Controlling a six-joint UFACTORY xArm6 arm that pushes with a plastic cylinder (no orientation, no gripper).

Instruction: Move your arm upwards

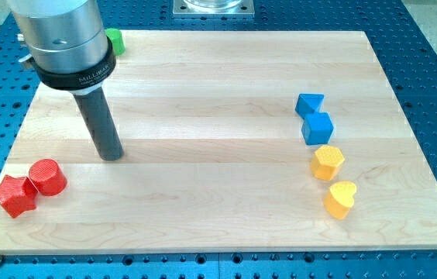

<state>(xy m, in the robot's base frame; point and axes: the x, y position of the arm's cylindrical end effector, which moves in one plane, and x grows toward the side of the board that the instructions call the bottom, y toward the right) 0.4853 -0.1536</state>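
Observation:
My tip (111, 156) rests on the wooden board (218, 93) at the view's left, a short way above and to the right of the red cylinder (47, 177). A red star block (14, 195) touches the cylinder on its left. A green block (115, 41) sits at the top left, partly hidden behind my arm's metal body. At the view's right stand a blue triangular block (309, 104), a blue cube (318, 128), a yellow hexagon block (328, 162) and a yellow heart block (341, 198), in a column top to bottom.
The board lies on a blue perforated table (428, 70). A metal mount (214, 7) shows at the view's top centre. My arm's large silver and black body (60, 39) covers the board's top left corner.

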